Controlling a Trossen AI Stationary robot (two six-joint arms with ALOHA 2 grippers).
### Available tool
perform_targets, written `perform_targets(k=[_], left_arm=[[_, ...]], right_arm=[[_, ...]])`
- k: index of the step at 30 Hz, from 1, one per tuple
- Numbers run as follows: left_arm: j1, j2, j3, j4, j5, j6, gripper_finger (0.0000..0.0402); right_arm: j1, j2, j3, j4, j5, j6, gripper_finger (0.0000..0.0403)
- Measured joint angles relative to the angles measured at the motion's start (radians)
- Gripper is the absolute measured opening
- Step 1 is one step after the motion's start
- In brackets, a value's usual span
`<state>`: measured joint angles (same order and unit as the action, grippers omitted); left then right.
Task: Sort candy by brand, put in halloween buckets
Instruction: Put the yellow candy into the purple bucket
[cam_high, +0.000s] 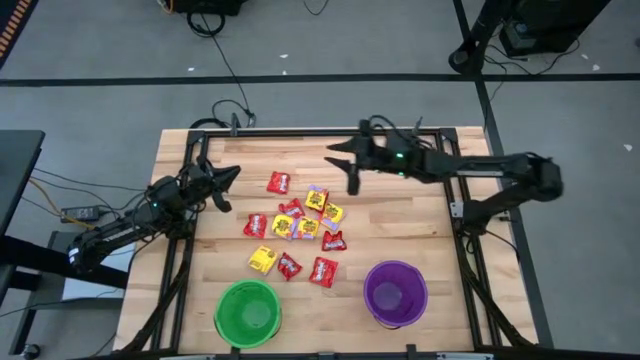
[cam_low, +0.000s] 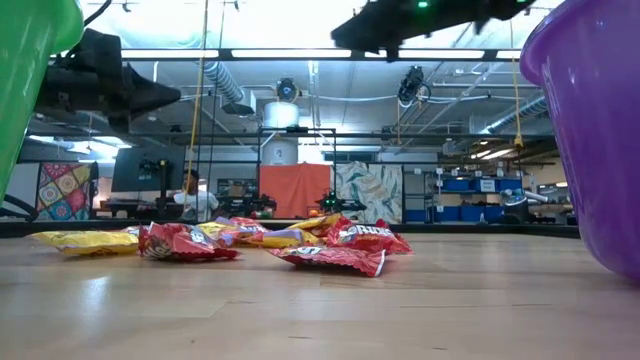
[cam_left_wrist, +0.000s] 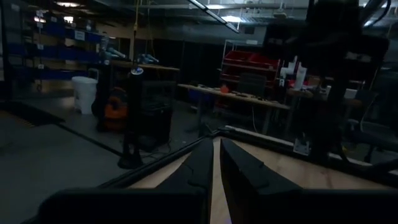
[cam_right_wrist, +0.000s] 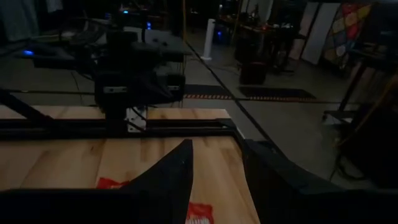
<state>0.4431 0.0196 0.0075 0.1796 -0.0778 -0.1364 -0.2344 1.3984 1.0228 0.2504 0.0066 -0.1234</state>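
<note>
- the right pincer (cam_high: 345, 165) is hovering above the far part of the surface (cam_high: 420, 225), its fingers standing spread apart and gripping nothing.
- the left pincer (cam_high: 222, 185) is hanging over the left far side, its fingers (cam_left_wrist: 202, 168) lying nearly together with only a thin slit between them, also holding nothing.
- the candy (cam_high: 297, 225) is lying in a loose cluster between the two pincers and nearer the camera-side edge than either; red and yellow packets are touching or overlapping in the middle, with a few lying apart at the rim.
- one red packet (cam_high: 279, 182) is sitting at the far edge of the cluster, about midway between the two pincers and slightly nearer the left one.
- on the near side of the candy, the green bucket (cam_high: 247, 312) and the purple bucket (cam_high: 395, 292) are standing upright, well apart; no packets are showing inside them, so sorting is seemingly not yet begun.
- the right pincer, spread and aimed toward the pile, is looking the likelier to reach down first.
</note>
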Motion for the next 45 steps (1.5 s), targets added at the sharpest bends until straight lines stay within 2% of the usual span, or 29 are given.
perform_targets(k=[6,12,18,21,26,28,37,45], left_arm=[[0.000,0.000,0.000,-0.021,-0.042,-0.021,0.0035],[0.000,0.000,0.000,-0.117,-0.042,0.030,0.0041],[0.000,0.000,0.000,-0.157,-0.042,0.140,0.0055],[0.000,0.000,0.000,-0.154,-0.042,0.203,0.0060],[0.000,0.000,0.000,-0.154,-0.043,0.230,0.0066],[0.000,0.000,0.000,-0.154,-0.045,0.230,0.0066],[0.000,0.000,0.000,-0.152,-0.078,0.230,0.0067],[0.000,0.002,0.000,-0.153,-0.079,0.230,0.0067]], right_arm=[[0.000,0.150,0.140,0.001,-0.028,0.062,0.0151],[0.000,0.281,0.244,-0.053,-0.174,0.106,0.0151],[-0.005,0.378,0.358,-0.227,-0.262,0.107,0.0151],[-0.005,0.419,0.401,-0.340,-0.228,0.076,0.0151],[-0.005,0.468,0.405,-0.487,-0.018,0.066,0.0151],[-0.006,0.489,0.405,-0.538,0.023,0.064,0.0151],[-0.004,0.528,0.405,-0.627,0.022,0.116,0.0151],[0.035,0.542,0.404,-0.670,-0.037,0.122,0.0151]])
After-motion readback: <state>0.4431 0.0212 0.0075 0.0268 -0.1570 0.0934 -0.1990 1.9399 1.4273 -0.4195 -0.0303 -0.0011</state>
